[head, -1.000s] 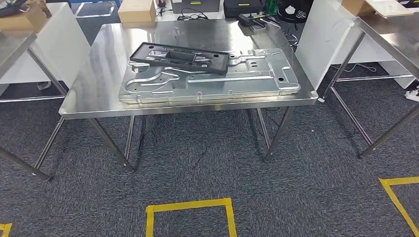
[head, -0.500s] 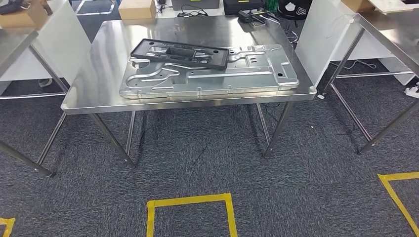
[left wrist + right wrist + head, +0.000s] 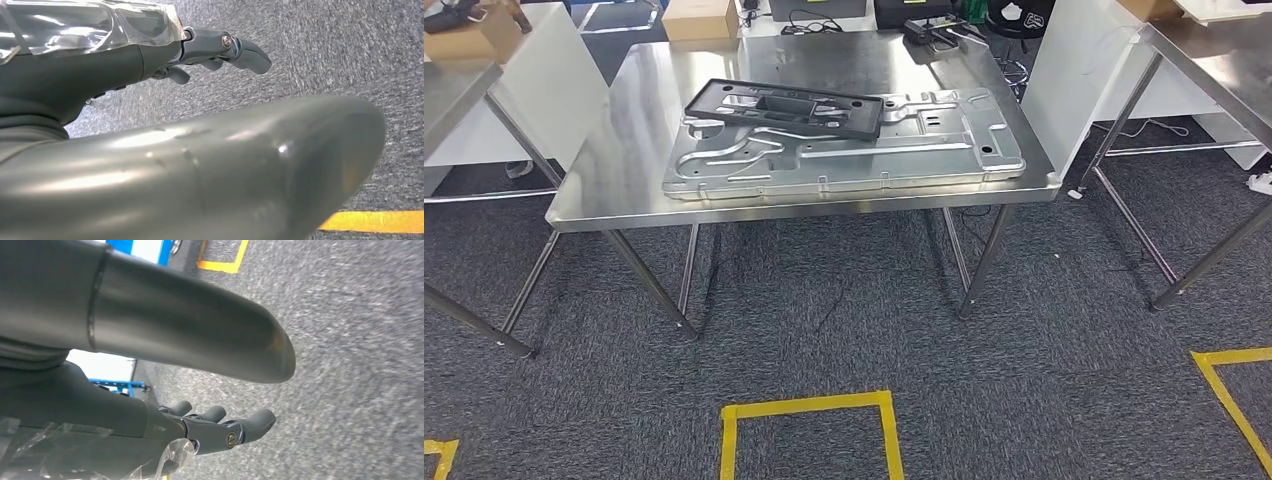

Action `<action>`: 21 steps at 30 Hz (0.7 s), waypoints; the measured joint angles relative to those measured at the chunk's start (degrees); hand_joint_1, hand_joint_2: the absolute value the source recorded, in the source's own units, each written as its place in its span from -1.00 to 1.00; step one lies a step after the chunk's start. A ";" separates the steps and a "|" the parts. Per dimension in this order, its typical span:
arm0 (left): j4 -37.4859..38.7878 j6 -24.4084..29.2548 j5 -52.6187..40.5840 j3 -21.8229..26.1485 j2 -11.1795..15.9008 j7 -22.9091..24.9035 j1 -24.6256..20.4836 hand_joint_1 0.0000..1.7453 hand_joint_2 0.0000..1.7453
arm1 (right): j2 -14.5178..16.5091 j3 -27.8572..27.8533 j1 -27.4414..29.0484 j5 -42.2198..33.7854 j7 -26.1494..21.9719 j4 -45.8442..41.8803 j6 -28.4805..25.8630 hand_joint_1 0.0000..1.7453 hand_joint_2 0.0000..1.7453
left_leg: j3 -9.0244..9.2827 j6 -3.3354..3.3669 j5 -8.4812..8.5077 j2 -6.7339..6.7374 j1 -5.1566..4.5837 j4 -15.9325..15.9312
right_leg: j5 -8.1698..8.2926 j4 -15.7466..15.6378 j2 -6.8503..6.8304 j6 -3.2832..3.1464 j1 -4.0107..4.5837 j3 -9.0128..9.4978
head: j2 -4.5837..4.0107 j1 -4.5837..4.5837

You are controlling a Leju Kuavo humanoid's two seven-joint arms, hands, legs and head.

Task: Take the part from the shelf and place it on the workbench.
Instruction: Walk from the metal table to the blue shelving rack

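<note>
We find the left hand (image 3: 215,50) and right hand (image 3: 220,427) empty, fingers loosely extended and apart, hanging over grey carpet (image 3: 844,340). At 12 o'clock, the black part (image 3: 784,106) lies on a metal panel (image 3: 854,150) atop the table (image 3: 614,160).

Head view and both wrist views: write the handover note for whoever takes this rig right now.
Left robot hand: hangs over the grey carpet, fingers apart, holding nothing.
Right robot hand: the same, hanging over the carpet with nothing in it.
Things: a black rectangular plastic frame part lies on a large stamped silver metal panel, which lies flat on the stainless steel workbench ahead of the robot.
Done: judging by the layout, a part is already on the workbench.
Left: I cannot tell if more parts remain; check the shelf before sending the robot back.
</note>
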 joint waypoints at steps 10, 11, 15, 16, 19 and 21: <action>-0.86 0.26 -0.02 -0.65 -0.10 0.59 0.04 -1.00 -1.00 | -0.20 -0.03 0.51 -0.98 0.09 0.04 0.14 -1.00 -1.00 | 0.98 -1.61 0.11 1.71 1.10 -1.17 | -1.28 9.01 -1.06 2.23 -1.00 -5.98 | 0.00 0.10; -0.97 0.35 -0.01 -0.67 -0.03 0.76 0.09 -1.00 -1.00 | -0.19 -0.04 0.50 -1.17 0.09 0.04 0.13 -1.00 -1.00 | 1.11 -2.01 -0.16 1.97 1.05 -0.94 | 0.52 4.97 -1.74 2.20 -0.94 -4.23 | 0.00 0.10; -1.48 0.74 0.01 -0.95 0.30 0.98 0.14 -1.00 -1.00 | -0.15 -0.07 0.40 -1.40 0.09 0.04 0.13 -1.00 -1.00 | 1.42 -3.43 -0.71 3.23 0.94 -0.60 | 1.79 0.82 -1.24 0.14 -0.47 -2.84 | 0.00 0.09; -1.56 0.78 0.01 -0.99 0.33 0.99 0.14 -1.00 -1.00 | -0.16 -0.08 0.40 -1.45 0.08 0.04 0.13 -1.00 -1.00 | 1.39 -3.74 -1.00 3.22 1.11 -0.39 | 1.86 0.83 -0.83 -0.29 -0.45 -2.93 | 0.00 0.09; -1.79 0.87 0.01 -1.08 0.36 0.99 0.21 -1.00 -1.00 | -0.18 -0.10 0.40 -1.56 0.08 0.04 0.13 -1.00 -1.00 | -1.64 -4.25 -5.44 1.48 1.35 6.50 | 2.21 0.77 0.39 -1.29 -0.58 -3.10 | 0.00 0.07; -1.89 0.96 0.03 -1.21 0.37 0.99 0.40 -1.00 -1.00 | -0.17 -0.13 0.45 -1.64 0.08 0.04 0.13 -1.00 -1.00 | -5.60 -4.14 -9.12 0.59 1.19 15.06 | 2.34 0.79 1.39 -1.59 -0.39 -3.32 | 0.00 0.06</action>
